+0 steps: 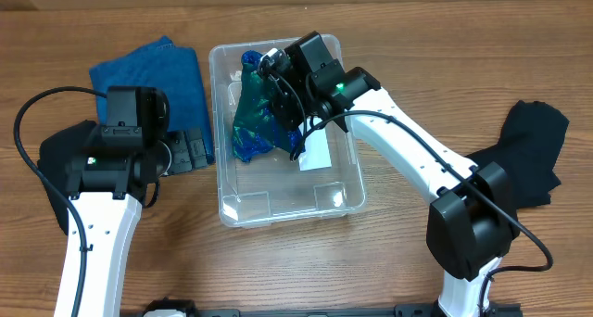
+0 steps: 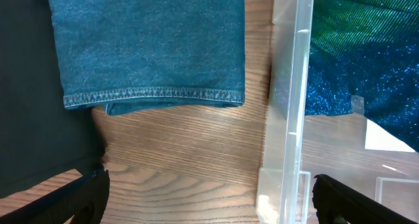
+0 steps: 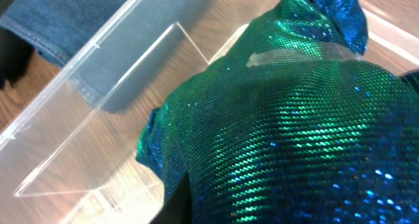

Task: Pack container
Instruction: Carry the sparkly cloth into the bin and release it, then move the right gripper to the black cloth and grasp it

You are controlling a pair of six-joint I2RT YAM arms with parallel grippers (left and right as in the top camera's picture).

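Container (image 1: 289,209) sat mid-bench (image 1: 389,261), between my arms. My right hand (image 1: 275,81) held the glittery green cloth (image 1: 252,122) inside it. My left hand (image 2: 211,188) stood wide at the container's left wall, near the denim cloth (image 1: 153,71).

Both arms reach in from the near side.
Left gripper (image 1: 193,150) sits raised at the left, fingers (image 2: 78,198) wide apart; right gripper (image 1: 278,99) points down at far centre, pinching green cloth (image 1: 252,122).
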